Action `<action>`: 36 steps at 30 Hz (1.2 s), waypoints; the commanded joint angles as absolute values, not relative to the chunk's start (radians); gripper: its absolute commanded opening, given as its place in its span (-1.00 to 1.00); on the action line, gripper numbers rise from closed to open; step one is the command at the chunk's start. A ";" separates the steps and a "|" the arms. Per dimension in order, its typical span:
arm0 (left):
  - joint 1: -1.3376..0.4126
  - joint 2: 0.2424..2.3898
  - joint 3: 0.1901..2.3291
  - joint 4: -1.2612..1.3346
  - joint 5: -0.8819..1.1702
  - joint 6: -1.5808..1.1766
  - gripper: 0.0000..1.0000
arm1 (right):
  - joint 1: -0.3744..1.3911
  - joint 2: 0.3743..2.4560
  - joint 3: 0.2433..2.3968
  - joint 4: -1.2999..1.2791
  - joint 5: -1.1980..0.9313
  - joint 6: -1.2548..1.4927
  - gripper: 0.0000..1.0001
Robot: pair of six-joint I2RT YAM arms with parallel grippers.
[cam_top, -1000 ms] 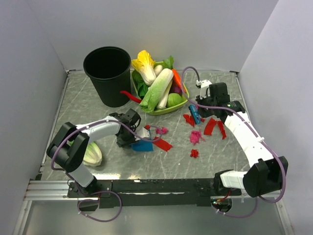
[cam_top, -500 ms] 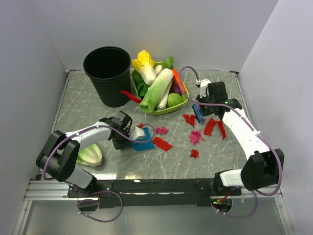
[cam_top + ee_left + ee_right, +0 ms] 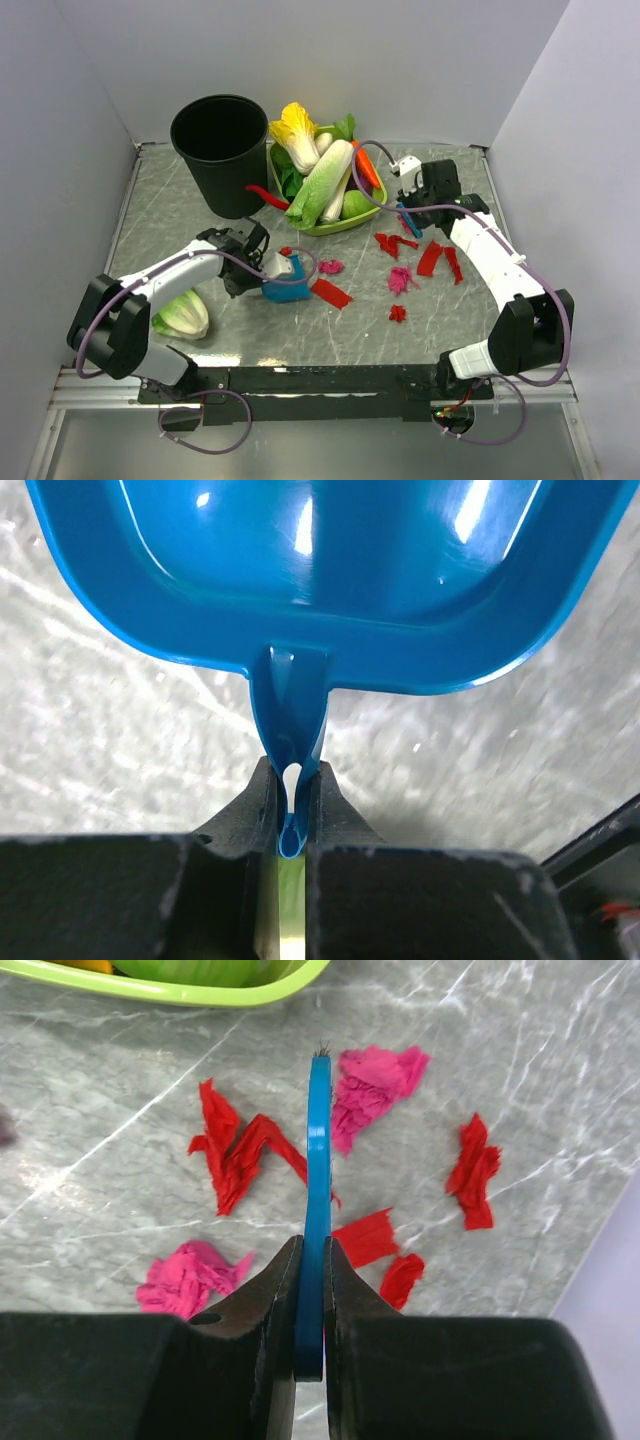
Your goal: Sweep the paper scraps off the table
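Paper scraps: torn, crumpled red strips and magenta-pink wads, lying loose on grey-green, white-veined table. Main cluster right of centre, toward right edge. Separate red strip and pink wad near centre, small red bit closest to near edge.

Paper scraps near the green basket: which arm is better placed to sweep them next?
Right: the right gripper is shut on the blue brush beside the scraps. The left gripper holds only the dustpan.
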State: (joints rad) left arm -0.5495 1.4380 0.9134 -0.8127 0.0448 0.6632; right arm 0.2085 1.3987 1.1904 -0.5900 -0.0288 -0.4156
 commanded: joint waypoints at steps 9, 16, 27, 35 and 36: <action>-0.606 1.517 1.015 -0.934 -0.138 0.716 -0.98 | 0.227 1.431 1.092 -0.488 0.026 -0.511 -1.00; -0.633 1.575 1.048 -0.919 -0.135 0.715 -0.99 | 0.336 1.443 1.040 -0.501 0.006 -0.486 -1.00; -0.683 1.683 1.114 -0.856 -0.123 0.704 -0.98 | 0.596 1.463 1.081 -0.564 -0.124 -0.400 -1.00; -0.759 1.710 1.163 -0.856 -0.038 0.628 -0.98 | 0.627 1.489 1.163 -0.586 -0.302 -0.216 -1.00; -0.770 1.710 1.163 -0.854 -0.031 0.620 -0.98 | 0.629 1.494 1.167 -0.584 -0.342 -0.187 -1.00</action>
